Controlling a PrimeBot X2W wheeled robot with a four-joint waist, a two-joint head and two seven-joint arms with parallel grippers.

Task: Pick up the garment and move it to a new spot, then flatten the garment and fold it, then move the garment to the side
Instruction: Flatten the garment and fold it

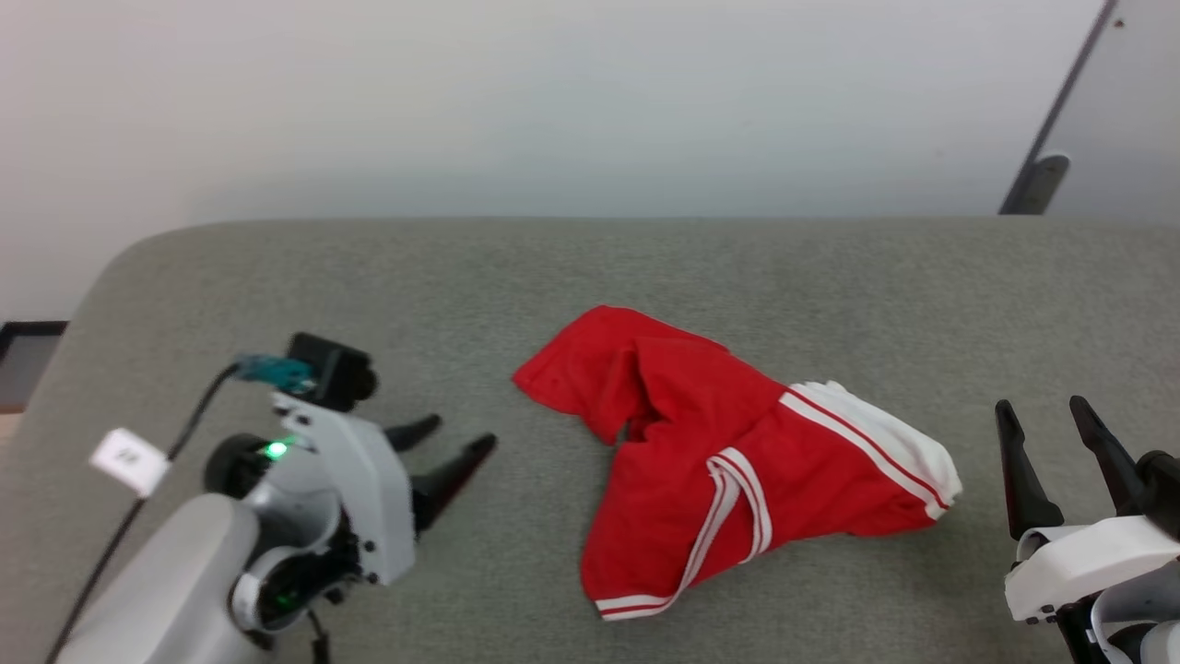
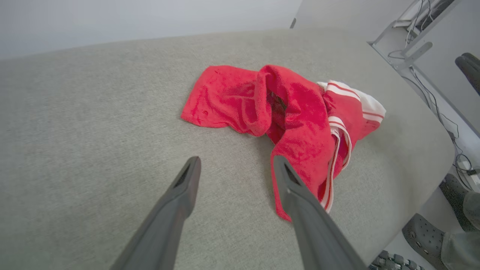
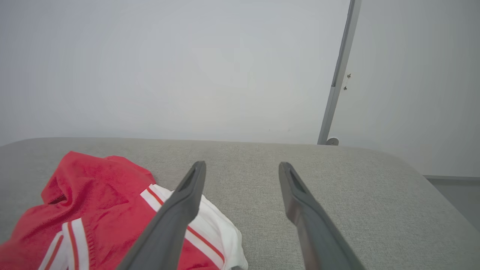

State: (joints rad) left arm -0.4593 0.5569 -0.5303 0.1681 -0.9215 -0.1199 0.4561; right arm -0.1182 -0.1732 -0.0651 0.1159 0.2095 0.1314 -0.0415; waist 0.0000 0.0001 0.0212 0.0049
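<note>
The garment (image 1: 719,461), a bright-red shirt with white sleeve ends and striped trim, lies crumpled in the middle of the grey padded surface (image 1: 590,267). My left gripper (image 1: 456,441) hovers open to its left, fingers pointing toward the shirt and holding nothing. In the left wrist view the garment (image 2: 285,116) lies just beyond my left gripper (image 2: 234,161), with the right finger over its near hem. My right gripper (image 1: 1042,410) stands open at the lower right, a short way from the white sleeve. In the right wrist view the garment (image 3: 93,210) sits to the left of my right gripper (image 3: 242,165).
A pale wall rises behind the grey surface, with a slanted grey post (image 1: 1051,138) at the back right. Past the surface's right edge in the left wrist view are floor cables (image 2: 438,108) and a person's grey shoe (image 2: 423,234). Bare fabric lies left and right of the shirt.
</note>
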